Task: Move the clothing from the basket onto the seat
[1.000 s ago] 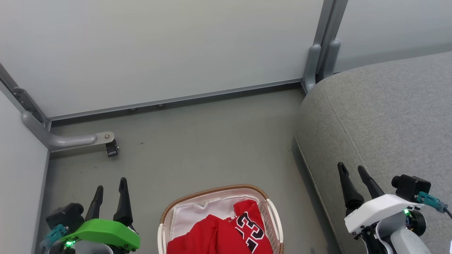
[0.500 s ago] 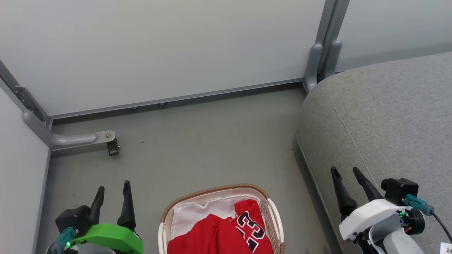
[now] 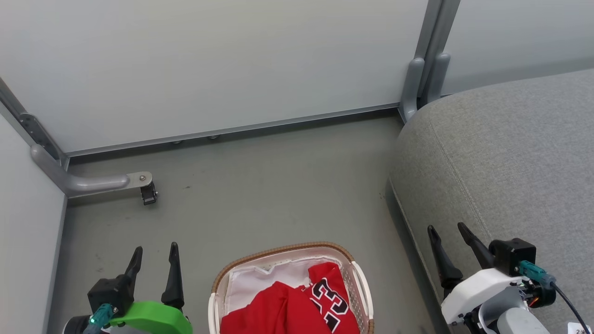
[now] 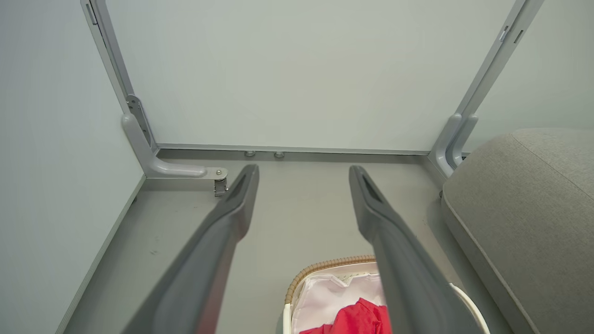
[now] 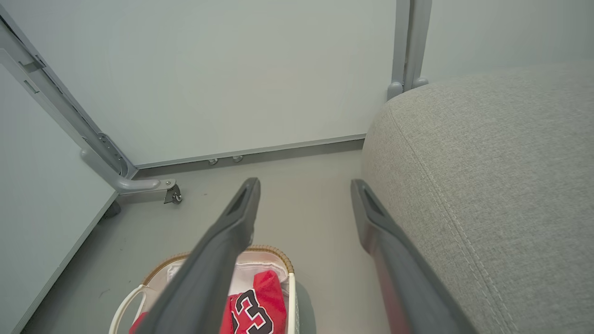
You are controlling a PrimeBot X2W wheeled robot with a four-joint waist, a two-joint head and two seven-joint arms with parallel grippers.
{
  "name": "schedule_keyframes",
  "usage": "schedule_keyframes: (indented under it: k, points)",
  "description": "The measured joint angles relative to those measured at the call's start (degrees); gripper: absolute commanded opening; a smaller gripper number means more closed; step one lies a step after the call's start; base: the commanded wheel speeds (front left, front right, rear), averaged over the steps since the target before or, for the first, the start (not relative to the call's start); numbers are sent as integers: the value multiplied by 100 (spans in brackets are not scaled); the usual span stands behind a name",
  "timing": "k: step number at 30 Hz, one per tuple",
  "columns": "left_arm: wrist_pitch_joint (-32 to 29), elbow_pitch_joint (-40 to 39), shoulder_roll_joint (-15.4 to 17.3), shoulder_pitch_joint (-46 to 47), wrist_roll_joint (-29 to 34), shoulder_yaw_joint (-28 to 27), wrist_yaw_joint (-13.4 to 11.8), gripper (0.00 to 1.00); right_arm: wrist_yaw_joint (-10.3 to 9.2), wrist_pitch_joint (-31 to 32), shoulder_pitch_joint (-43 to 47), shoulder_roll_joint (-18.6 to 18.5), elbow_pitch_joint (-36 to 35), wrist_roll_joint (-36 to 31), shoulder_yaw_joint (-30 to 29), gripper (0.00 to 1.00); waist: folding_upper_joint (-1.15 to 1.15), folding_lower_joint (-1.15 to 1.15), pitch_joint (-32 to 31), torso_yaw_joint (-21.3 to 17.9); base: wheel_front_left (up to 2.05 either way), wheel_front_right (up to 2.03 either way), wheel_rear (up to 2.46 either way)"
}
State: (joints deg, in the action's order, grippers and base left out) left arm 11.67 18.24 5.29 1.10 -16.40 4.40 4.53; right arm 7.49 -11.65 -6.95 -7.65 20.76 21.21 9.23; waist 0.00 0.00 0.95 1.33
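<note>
Both hands have drawn in toward the basket (image 3: 278,249) over the last second: my left hand (image 3: 156,249) hangs above the floor (image 3: 260,195) to the basket's left, and my right hand (image 3: 446,227) sits to the basket's right. Each has its fingers spread apart, gripping nothing. Inside the basket lies the clothing (image 3: 287,308), plain red beside the "23" jersey, with the seat (image 3: 510,162) just right of the basket.

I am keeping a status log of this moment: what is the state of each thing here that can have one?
left gripper: open, holding nothing
right gripper: open, holding nothing
basket: upright on the floor, loaded
plain red garment: crumpled in the basket
jersey: crumpled in the basket, "23" facing up
seat: no clothing on the part in view
</note>
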Motion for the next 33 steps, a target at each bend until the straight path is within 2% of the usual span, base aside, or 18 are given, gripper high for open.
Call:
schedule_keyframes:
  k: [20, 26, 33]
  points:
    - [220, 281, -123, -52, 905, -32, 145, 100, 0, -218, -19, -21, 96, -866, 56, 100, 0, 0, 118, -27, 0, 0, 0]
    - [283, 748, -199, 331, 1074, 338, 224, 100, 1, -278, -374, -46, -45, -1046, 103, 100, 0, 0, 506, -54, 0, 0, 0]
    - [345, 1859, -232, 1193, 1247, 979, 275, 100, 3, -334, -1030, -74, -380, -1233, 320, 100, 0, 0, 1278, -175, 0, 0, 0]
